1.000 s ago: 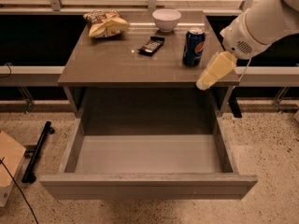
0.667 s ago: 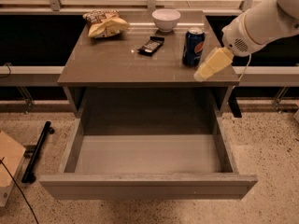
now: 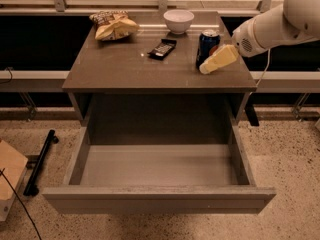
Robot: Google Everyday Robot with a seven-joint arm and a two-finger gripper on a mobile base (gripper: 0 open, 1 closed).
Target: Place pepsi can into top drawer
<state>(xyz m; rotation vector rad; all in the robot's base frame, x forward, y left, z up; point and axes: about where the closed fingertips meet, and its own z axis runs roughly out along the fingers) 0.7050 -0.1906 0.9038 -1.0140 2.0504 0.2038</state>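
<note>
The pepsi can point(image 3: 207, 45), dark blue with a silver top, stands upright on the right front part of the table top point(image 3: 125, 66). My gripper point(image 3: 209, 66), pale yellow on a white arm that reaches in from the upper right, is at the can's lower right side, very close to it or touching it. The top drawer point(image 3: 159, 198) is pulled fully out below the table top. Its pale grey bottom is bare.
A white bowl point(image 3: 178, 20) stands at the back of the table. A yellow chip bag point(image 3: 113, 24) lies at the back left, and a dark snack bar point(image 3: 162, 48) lies in the middle. On the floor to the left lie a black tool point(image 3: 40, 161) and a cardboard box point(image 3: 10, 176).
My gripper has moved toward the back of the table and to the left, from over the table's right front edge to right beside the can. The can and the drawer have not moved.
</note>
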